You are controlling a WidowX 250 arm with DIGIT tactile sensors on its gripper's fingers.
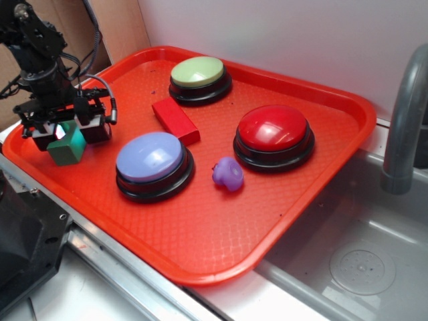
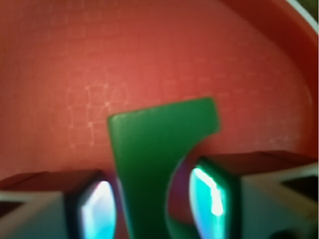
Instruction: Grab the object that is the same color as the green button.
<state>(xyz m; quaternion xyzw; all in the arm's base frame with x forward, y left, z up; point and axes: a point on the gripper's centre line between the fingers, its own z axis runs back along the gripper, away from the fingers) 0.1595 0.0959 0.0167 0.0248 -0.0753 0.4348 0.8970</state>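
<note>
Currently: claw [image 1: 65, 131] clenched on the green block [image 1: 67, 146], one pad on each side, at the near-left corner of the red tray [image 1: 200, 247]. Wrist view: block [image 2: 149, 159] between both pads [image 2: 97, 211], curved notch facing the right pad; whether the block rests on the tray or is lifted, cannot tell. Just right of claw: lavender-blue button [image 1: 152, 164]. Behind it: red rectangular block [image 1: 175, 121]. Far side: green button [image 1: 198, 77], pale yellow-green dome, black base. Right: red button [image 1: 274, 136]. Between blue and red buttons: small purple lump [image 1: 228, 174]. Beyond tray: grey sink [image 1: 361, 267], faucet [image 1: 404, 120].
</note>
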